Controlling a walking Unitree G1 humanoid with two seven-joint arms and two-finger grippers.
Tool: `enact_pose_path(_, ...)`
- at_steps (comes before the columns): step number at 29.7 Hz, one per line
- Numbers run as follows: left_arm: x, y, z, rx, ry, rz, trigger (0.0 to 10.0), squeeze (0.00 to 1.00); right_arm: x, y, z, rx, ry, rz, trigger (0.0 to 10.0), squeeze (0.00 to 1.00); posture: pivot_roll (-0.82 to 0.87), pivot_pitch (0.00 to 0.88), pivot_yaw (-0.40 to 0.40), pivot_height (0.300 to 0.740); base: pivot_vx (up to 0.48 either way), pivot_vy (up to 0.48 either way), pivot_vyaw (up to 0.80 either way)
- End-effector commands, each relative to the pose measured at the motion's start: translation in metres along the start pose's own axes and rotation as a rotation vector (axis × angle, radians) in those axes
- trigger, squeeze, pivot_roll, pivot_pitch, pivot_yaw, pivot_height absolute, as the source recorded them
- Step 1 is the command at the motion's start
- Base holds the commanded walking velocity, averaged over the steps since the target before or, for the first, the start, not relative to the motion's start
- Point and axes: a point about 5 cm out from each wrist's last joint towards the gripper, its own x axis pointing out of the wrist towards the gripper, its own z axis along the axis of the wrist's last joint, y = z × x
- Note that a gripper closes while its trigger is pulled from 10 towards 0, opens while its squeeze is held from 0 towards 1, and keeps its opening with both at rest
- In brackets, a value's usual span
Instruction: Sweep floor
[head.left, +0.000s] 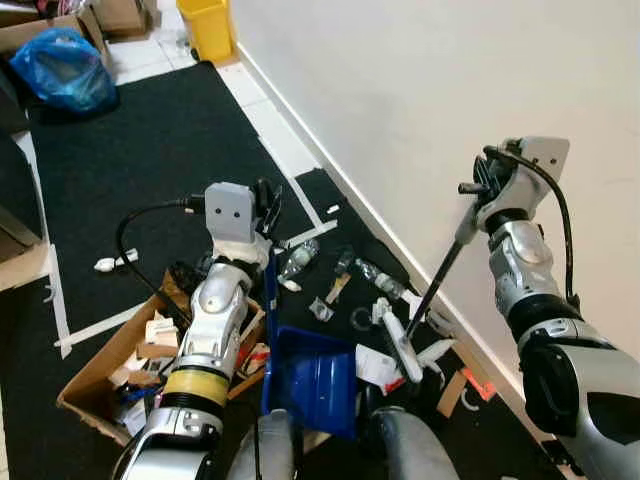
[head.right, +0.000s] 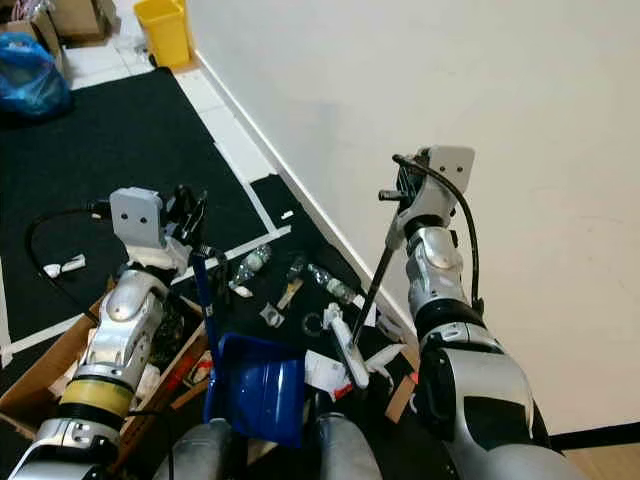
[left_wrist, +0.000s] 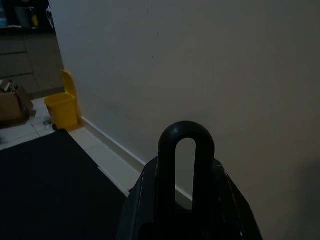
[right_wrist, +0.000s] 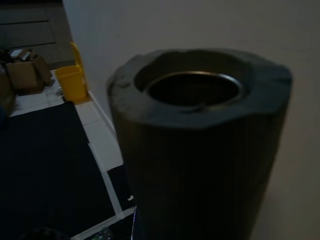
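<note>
Where the right gripper (head.left: 487, 183) closes its black fingers round the top of the broom (head.left: 432, 291), the dark handle slants down and leftward to a pale head (head.left: 402, 346) lying among litter on the black mat (head.left: 160, 150). The right wrist view shows the handle's hollow grey end (right_wrist: 197, 90). The left gripper (head.left: 266, 205) is clamped on the upright blue handle (head.left: 271, 300) of the dustpan (head.left: 318, 380), whose blue scoop sits on the floor just in front of the robot, touching the litter on its right side. In the left wrist view the looped top of that handle (left_wrist: 186, 145) stands up between the fingers.

Between dustpan and broom head lie scraps of white paper (head.left: 375, 368); farther out on the mat are two clear plastic bottles (head.left: 298, 260), a small ring (head.left: 360, 319) and other bits too small to name. The whole heap lies near the foot of the white wall (head.left: 430, 90), which runs diagonally along the right. Left of the dustpan, beside the left arm, an open cardboard box (head.left: 105, 375) holds mixed rubbish. White tape lines (head.left: 110, 322) cross the mat. Well apart at the far end stand a yellow bin (head.left: 208, 27) against the wall and a blue plastic bag (head.left: 65, 70).
</note>
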Motion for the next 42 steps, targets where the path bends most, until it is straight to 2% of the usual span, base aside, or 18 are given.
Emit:
enact_pose_path(1, 0.0018, -0.0038, 0.0020, 0.001, -0.016, -0.004, 10.0, 0.00, -0.0010, -0.0048, -0.0008, -0.018, 0.010, -0.010, 10.0, 0.00, 0.19, 0.070, -0.070, 0.740, -0.461, 0.000, 0.00)
enact_pose_path(17, 0.0011, -0.0012, 0.0023, -0.008, -0.018, 0.017, 10.0, 0.00, -0.0014, -0.0027, -0.0025, -0.016, 0.015, -0.010, 10.0, 0.00, 0.19, 0.079, -0.072, 0.740, -0.469, 0.000, 0.00)
enact_pose_path(22, 0.0007, 0.0029, 0.0027, -0.031, -0.022, 0.034, 10.0, 0.00, -0.0017, -0.0031, -0.0028, -0.017, 0.016, -0.013, 10.0, 0.00, 0.19, 0.083, -0.070, 0.740, 0.000, 0.000, 0.00)
enact_pose_path(27, -0.0003, 0.0058, 0.0038, -0.029, -0.030, 0.025, 10.0, 0.00, -0.0019, -0.0038, -0.0026, -0.017, 0.014, -0.016, 10.0, 0.00, 0.19, 0.081, -0.069, 0.740, 0.000, 0.000, 0.00)
enact_pose_path(33, -0.0021, 0.0057, 0.0035, -0.064, -0.026, -0.002, 10.0, 0.00, -0.0022, -0.0035, -0.0030, -0.017, 0.014, -0.015, 10.0, 0.00, 0.19, 0.084, -0.069, 0.740, 0.000, 0.000, 0.00)
enact_pose_path(42, -0.0030, 0.0049, 0.0017, -0.059, -0.026, 0.016, 10.0, 0.00, -0.0024, 0.0014, -0.0041, -0.015, 0.012, 0.002, 10.0, 0.00, 0.19, 0.091, -0.070, 0.740, 0.000, -0.406, 0.00)
